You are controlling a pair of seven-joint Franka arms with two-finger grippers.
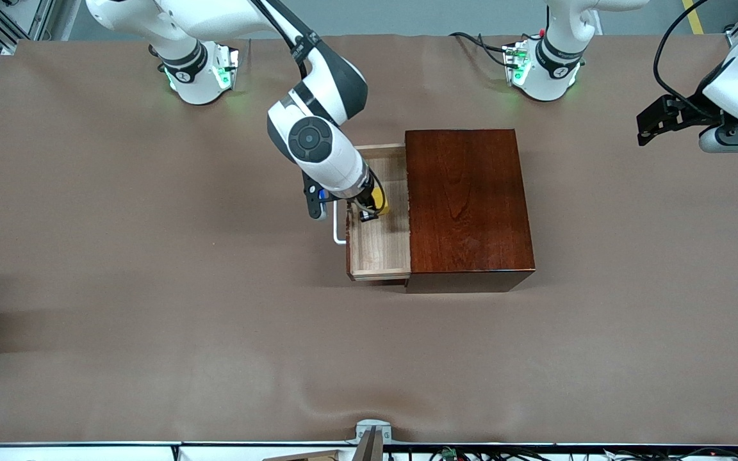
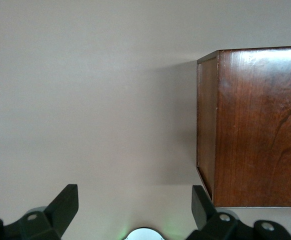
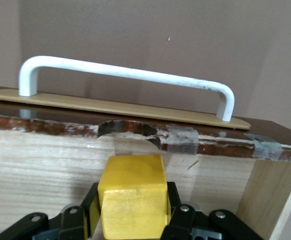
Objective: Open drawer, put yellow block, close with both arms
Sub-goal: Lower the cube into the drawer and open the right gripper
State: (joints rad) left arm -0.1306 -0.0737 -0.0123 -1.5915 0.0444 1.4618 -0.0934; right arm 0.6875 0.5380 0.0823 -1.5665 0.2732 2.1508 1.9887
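Note:
The drawer (image 1: 378,253) is pulled out of the dark-red box (image 1: 465,205) toward the right arm's end, its white handle (image 1: 338,225) leading. My right gripper (image 1: 369,212) reaches down into the pale tray and is shut on the yellow block (image 1: 381,201). In the right wrist view the block (image 3: 133,192) sits between the black fingers (image 3: 171,197), facing the drawer's front wall (image 3: 45,160) and handle (image 3: 125,72). My left gripper (image 1: 654,125) waits open and empty over the table at the left arm's end; its wrist view shows the box (image 2: 255,125) and spread fingers (image 2: 65,202).
The brown table cover (image 1: 151,256) lies around the box on all sides. The two arm bases (image 1: 199,70) stand along the table edge farthest from the front camera. A small metal fitting (image 1: 372,435) sits at the nearest table edge.

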